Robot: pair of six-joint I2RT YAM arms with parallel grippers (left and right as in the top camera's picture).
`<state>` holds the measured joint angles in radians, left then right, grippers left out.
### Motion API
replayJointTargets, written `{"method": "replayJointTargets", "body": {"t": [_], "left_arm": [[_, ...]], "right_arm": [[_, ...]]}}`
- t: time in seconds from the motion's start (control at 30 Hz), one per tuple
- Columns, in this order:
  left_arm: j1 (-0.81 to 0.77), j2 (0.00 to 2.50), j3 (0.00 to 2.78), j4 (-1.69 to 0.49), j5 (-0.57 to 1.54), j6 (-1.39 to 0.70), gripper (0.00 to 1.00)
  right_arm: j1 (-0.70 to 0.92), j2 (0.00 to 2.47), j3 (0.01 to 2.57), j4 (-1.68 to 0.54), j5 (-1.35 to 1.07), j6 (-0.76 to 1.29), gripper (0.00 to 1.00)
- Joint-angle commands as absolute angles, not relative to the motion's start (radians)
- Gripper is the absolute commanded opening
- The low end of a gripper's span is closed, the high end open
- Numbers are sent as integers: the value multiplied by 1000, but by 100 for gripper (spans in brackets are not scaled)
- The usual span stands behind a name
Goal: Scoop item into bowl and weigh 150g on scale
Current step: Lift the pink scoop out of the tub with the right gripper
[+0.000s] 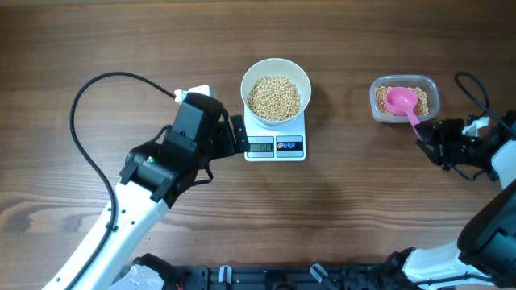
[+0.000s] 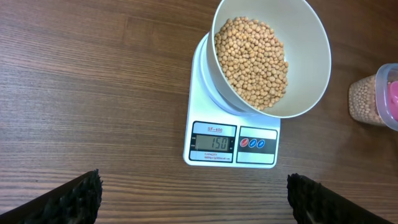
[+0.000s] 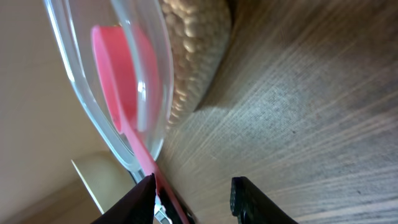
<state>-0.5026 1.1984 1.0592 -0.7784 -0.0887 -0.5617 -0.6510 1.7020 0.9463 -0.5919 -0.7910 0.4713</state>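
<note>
My left tool [image 1: 239,135] is spread as wide as it goes and has hold of nothing. It sits well above the desk [image 1: 363,201], just left of the scale [image 1: 275,147], with its tips pointing at the scale's display edge. In the left wrist view its two dark fingers [image 2: 78,199] frame the bottom corners, with bare wood between them.

The scale stands a little left of the desk's centre. Its display [image 2: 213,144] faces me and reads 150, with the button panel beside it on the same edge. The white bowl [image 2: 308,50] sits upright on the platform, overhanging it all round. The beans [image 1: 274,97] fill the bottom of the bowl in a shallow heap, with plenty of white wall left above them.

Well to the right, a clear plastic container [image 1: 433,101] rests on the desk with more beans in it. A pink scoop [image 1: 401,100] lies cup-up inside, and its handle [image 3: 163,186] slopes out over the near rim.

My right tool [image 1: 426,145] is just beside that container, at the end of the handle. Its jaws stand partly open. The handle lies against one finger [image 3: 140,199], and the other finger stands clear of it across a gap, so I see no grip on the scoop.
</note>
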Motion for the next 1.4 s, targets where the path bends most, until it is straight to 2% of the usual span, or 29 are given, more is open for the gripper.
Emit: {"method": "replayJointTargets", "body": {"t": [0.0, 0.2, 0.43, 1.37], "left_arm": [[-498, 1191, 1060, -776, -99, -553, 100], [-498, 1191, 1060, -776, -99, -553, 100], [-498, 1191, 1060, -776, -99, -553, 100], [-498, 1191, 1060, -776, -99, -553, 100]], "right_arm": [[-652, 1714, 940, -560, -865, 474, 38], [-652, 1714, 940, -560, -865, 471, 27], [-652, 1713, 940, -577, -865, 471, 4], [-652, 1546, 1050, -586, -1007, 442, 5]]}}
